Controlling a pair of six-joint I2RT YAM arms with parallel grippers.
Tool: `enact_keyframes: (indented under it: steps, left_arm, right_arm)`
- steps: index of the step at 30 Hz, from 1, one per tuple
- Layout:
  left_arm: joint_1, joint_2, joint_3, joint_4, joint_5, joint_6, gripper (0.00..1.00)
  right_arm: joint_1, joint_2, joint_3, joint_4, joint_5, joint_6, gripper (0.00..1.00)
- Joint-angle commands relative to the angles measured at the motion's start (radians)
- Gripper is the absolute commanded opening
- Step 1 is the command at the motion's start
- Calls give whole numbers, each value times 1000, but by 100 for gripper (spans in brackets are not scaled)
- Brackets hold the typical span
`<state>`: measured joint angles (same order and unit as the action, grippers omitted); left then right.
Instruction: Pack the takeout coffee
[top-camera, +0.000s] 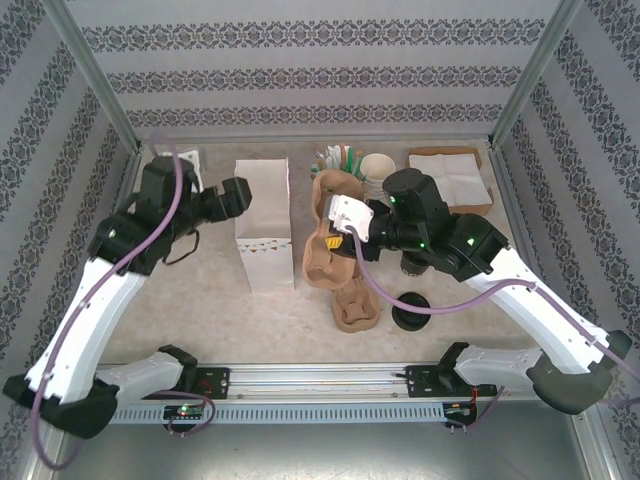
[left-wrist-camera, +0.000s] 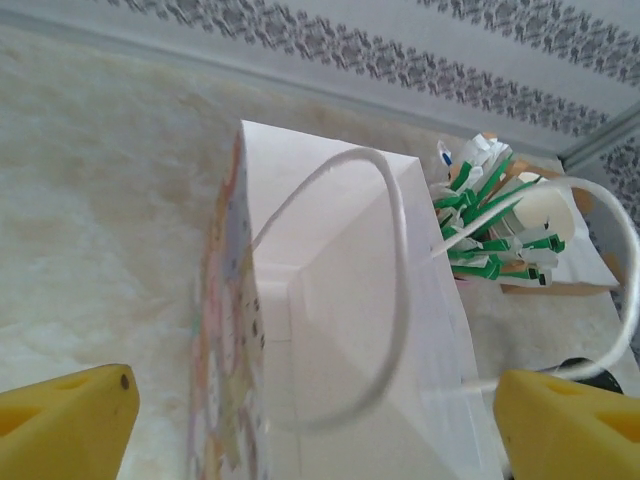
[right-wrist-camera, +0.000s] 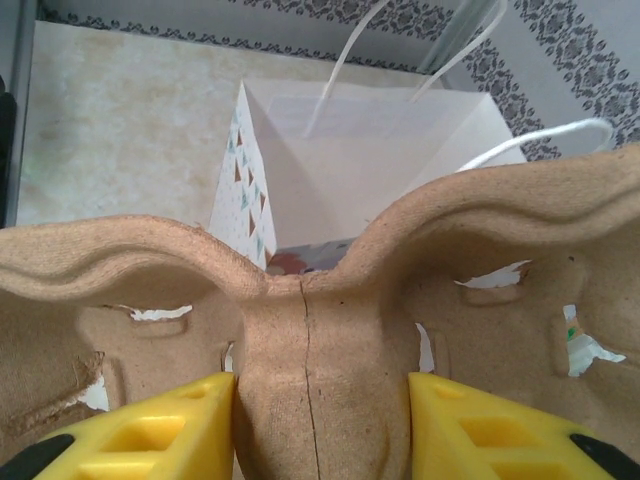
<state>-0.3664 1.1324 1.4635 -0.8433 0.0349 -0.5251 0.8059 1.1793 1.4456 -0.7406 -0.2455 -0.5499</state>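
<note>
My right pincer (right-wrist-camera: 320, 425) is clamped on the middle ridge of a brown cardboard cup tray (right-wrist-camera: 320, 300), one yellow finger on each side, and holds it up just beside the white paper bag (right-wrist-camera: 360, 150). My left pincer (left-wrist-camera: 310, 420) stands wide and grips nothing, with the bag's mouth and string handles between and beyond its fingers. The bag stands upright, left of the table's centre, and what I can see of its inside looks bare. I judge the packing is at an early stage: the tray is lifted but not in the bag, and I see no cups in its pockets. The tray is moulded pulp, rough and tan, with a fine crack down the ridge. A black lid (top-camera: 410, 303) lies on the table (top-camera: 200, 310) near the front.
</note>
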Motion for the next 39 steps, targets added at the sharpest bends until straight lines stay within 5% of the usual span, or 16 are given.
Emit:
enact_keyframes:
  steps: [1, 5, 15, 23, 39]
  left_arm:
    - [54, 41, 54, 101, 196, 7, 89]
    - [63, 91, 87, 130, 221, 13, 78]
    - [68, 72, 80, 188, 320, -40, 10]
    - [65, -43, -35, 257, 416, -192, 0]
    - [64, -213, -234, 388, 458, -355, 0]
  right_arm:
    - [23, 21, 62, 42, 55, 23, 45]
    - [48, 41, 94, 55, 89, 11, 45]
    - [81, 59, 149, 107, 117, 1, 45]
    - [120, 95, 225, 120, 168, -21, 45]
    - [181, 221, 339, 193, 351, -61, 44]
